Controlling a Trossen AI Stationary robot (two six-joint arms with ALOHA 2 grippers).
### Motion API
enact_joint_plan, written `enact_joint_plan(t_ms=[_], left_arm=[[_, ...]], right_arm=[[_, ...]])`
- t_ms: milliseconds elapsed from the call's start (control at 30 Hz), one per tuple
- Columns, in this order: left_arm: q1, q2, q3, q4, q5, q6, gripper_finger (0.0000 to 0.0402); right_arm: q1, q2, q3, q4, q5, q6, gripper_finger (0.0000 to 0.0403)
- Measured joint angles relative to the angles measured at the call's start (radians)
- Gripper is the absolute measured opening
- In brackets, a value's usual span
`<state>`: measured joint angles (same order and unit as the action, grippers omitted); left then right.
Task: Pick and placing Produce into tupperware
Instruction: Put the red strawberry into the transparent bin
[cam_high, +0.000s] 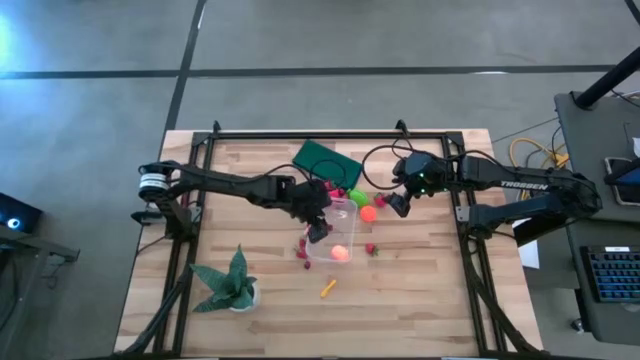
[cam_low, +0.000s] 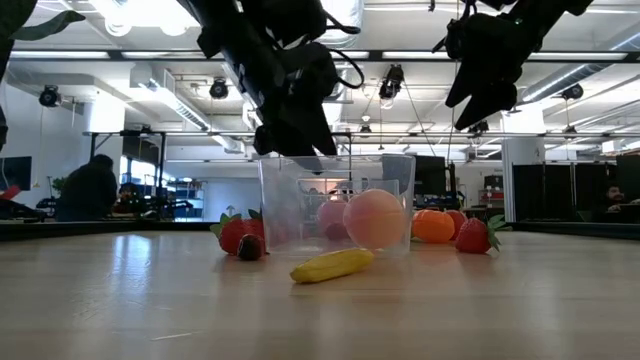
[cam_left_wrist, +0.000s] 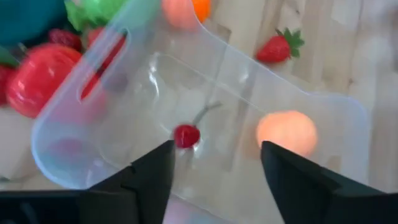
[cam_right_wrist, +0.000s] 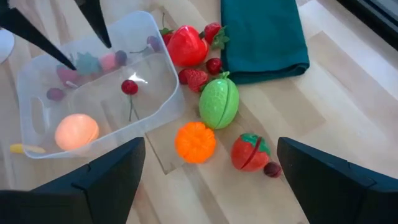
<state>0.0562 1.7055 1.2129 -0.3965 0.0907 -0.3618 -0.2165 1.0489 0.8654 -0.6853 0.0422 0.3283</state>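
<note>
The clear tupperware (cam_high: 336, 236) stands on the table's middle. A peach-coloured ball (cam_left_wrist: 287, 132) and a red cherry (cam_left_wrist: 186, 135) show inside it. My left gripper (cam_left_wrist: 214, 174) hovers open just above the box's far-left part (cam_low: 290, 135), touching nothing. My right gripper (cam_right_wrist: 211, 180) hangs open and raised to the right of the box (cam_high: 400, 202), above an orange (cam_right_wrist: 195, 142), a lime-green piece (cam_right_wrist: 219, 102) and a strawberry (cam_right_wrist: 250, 151). A yellow stick (cam_high: 328, 288) lies on the table near the box's near side.
A flat dark green rectangle (cam_high: 327, 162) lies beyond the box, with a big red fruit (cam_right_wrist: 186, 45) and berries beside it. More red berries (cam_high: 303, 250) lie left of the box and a strawberry (cam_high: 372, 249) right of it. A spiky potted plant (cam_high: 230, 283) stands near-left.
</note>
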Motion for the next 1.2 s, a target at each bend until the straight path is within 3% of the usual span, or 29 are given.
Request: enact_joint_plan(t_ms=[167,367,533,700,800,933,1067,1200], left_arm=[[-0.068,-0.076,0.003,-0.062,-0.017,0.050,0.0247],[-0.143,-0.142,-0.020,-0.114,-0.207,0.162,0.0241],[-0.141,-0.145,-0.059,-0.221,-0.205,0.106,0.0239],[-0.140,-0.143,-0.061,-0.268,-0.204,0.103,0.0239],[-0.136,-0.143,-0.061,-0.267,-0.204,0.129,0.0239],[-0.132,-0.143,-0.061,-0.267,-0.205,0.140,0.0239],[-0.132,-0.144,-0.061,-0.267,-0.205,0.140,0.0239],[-0.132,-0.144,-0.061,-0.267,-0.205,0.139,0.0239]], right_arm=[[0.000,0.000,0.000,0.001,0.000,-0.048,0.0357],[0.000,0.000,-0.008,0.003,0.003,-0.092,0.0357],[-0.005,0.000,-0.029,-0.062,0.000,-0.140,0.0357],[-0.092,0.000,-0.114,-0.112,-0.032,-0.152,0.0357],[-0.134,0.003,-0.189,-0.056,-0.126,-0.130,0.0357],[-0.137,0.019,-0.253,0.057,-0.146,-0.095,0.0357],[-0.138,0.062,-0.262,0.151,-0.069,-0.109,0.0357],[-0.138,0.131,-0.255,0.245,0.025,-0.228,0.0357]])
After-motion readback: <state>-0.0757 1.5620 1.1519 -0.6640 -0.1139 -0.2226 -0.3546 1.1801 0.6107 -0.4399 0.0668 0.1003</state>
